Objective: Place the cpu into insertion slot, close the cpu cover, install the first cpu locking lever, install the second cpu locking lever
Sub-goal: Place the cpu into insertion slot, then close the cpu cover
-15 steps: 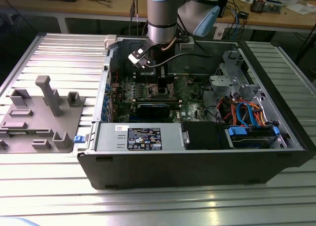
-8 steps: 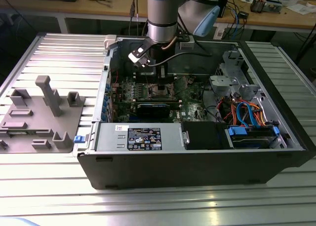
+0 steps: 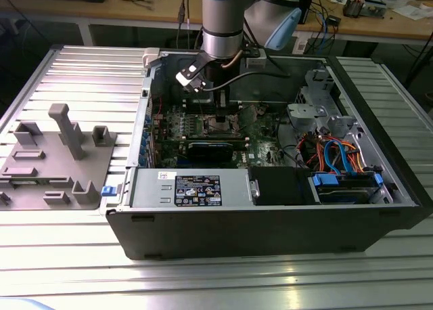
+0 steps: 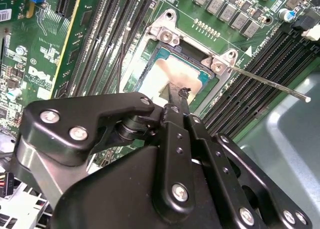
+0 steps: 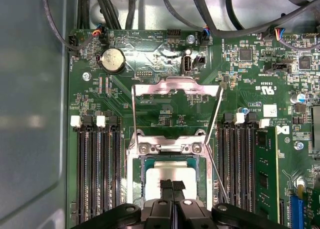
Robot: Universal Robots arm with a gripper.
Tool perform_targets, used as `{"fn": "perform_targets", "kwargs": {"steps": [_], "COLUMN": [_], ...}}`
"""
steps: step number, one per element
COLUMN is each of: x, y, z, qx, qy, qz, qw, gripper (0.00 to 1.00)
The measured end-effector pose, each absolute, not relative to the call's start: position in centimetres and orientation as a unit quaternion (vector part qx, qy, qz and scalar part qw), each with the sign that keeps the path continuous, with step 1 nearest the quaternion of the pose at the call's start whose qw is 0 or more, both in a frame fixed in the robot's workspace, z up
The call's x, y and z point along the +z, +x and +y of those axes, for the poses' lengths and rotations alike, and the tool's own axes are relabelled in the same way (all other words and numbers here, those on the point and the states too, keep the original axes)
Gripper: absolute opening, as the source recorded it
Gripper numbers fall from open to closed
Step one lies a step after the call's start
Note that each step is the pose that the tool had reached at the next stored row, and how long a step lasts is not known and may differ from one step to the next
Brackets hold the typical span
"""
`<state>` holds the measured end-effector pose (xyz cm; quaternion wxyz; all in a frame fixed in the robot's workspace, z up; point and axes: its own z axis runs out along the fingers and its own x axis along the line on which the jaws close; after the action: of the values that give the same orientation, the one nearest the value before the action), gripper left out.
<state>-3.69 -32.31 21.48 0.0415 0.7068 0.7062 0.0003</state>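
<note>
We find the gripper (image 5: 173,184) jaws pressed together, tips over the cpu (image 5: 152,181) lying in its socket, with the cpu cover (image 5: 177,87) flipped open. A printed label (image 3: 198,189) sits lower centre in the exterior view.

arm (image 3: 220,19): showing a silver-grey cylindrical shell, pale-blue joint caps | cable (image 3: 245,78): black, trailing off the wrist | gripper (image 5: 172,185): wearing matte-black linkage bars and narrow black fingers | screws (image 4: 180,191): silver, round-headed, glinting along the links in both wrist views
</note>
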Motion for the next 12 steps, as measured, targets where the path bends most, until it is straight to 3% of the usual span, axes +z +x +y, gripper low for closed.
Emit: {"fn": "perform_targets", "kwargs": {"steps": [12], "x": [21.47], "y": [-3.62], "z": [-32.30], "qx": [-0.002], "qy": [0.707], "qz": [0.706], "qw": [0.039], "gripper": [0.11]}}
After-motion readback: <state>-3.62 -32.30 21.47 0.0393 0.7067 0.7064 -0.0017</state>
